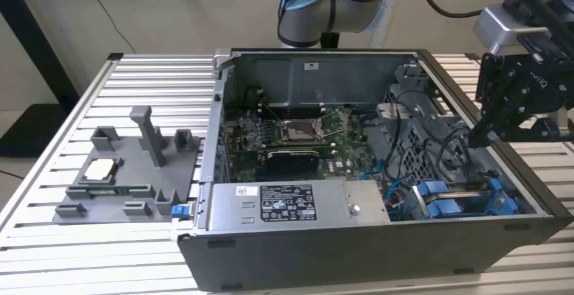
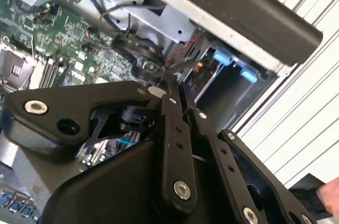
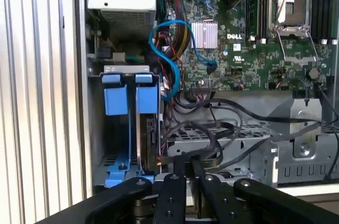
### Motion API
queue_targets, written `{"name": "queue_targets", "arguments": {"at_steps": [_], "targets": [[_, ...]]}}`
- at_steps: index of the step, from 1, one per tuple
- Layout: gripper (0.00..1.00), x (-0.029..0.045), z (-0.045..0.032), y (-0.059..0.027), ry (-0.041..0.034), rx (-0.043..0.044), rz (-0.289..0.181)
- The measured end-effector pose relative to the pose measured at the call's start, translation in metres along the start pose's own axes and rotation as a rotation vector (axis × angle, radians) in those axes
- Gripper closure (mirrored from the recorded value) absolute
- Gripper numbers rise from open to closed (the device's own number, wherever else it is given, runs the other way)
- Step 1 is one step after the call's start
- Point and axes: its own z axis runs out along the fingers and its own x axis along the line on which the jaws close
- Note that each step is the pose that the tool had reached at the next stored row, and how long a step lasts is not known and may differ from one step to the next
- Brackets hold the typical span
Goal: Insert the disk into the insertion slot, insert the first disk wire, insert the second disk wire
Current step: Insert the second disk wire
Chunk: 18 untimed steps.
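1. Two bright blue carrier tabs mark the disk (image 3: pixel 139 123), which stands on edge inside the insertion slot (image 3: pixel 108 163), at the lower left of the first wrist view; its dark edge shows between long blue rails.
2. In the exterior view the same blue carrier (image 1: pixel 466 199) sits at the lower right of the frame, inside the open computer case (image 1: pixel 359 255) on the slatted tabletop (image 1: pixel 54 241).
3. The claw (image 3: pixel 186 167) hangs low in the middle of the first wrist view, its black fingers (image 3: pixel 180 170) drawn together, seemingly pinching a black cable (image 3: pixel 212 144), though the contact itself is hard to make out.
4. A light blue wire (image 3: pixel 169 60) loops above the slot, beside the green motherboard (image 3: pixel 254 49).
5. The silver power supply (image 1: pixel 296 204) lies at the case's front, centre of the exterior view.
6. A grey fixture (image 1: pixel 126 174) rests at the exterior view's left.
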Motion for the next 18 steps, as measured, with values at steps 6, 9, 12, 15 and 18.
{"name": "queue_targets", "arguments": {"at_steps": [6,9,12,15,18], "targets": [[0.84,0.0018,-0.0004,0.0202,0.0091,0.0029,-0.001],[0.84,0.0035,-0.0008,0.0228,0.0247,0.0035,-0.002],[0.84,0.0040,-0.0009,0.0256,0.0507,0.0072,-0.003],[0.84,0.0042,-0.0003,0.0307,0.0542,0.0472,-0.008],[0.84,0.0046,0.0007,0.0384,0.0533,0.0915,-0.013]]}}
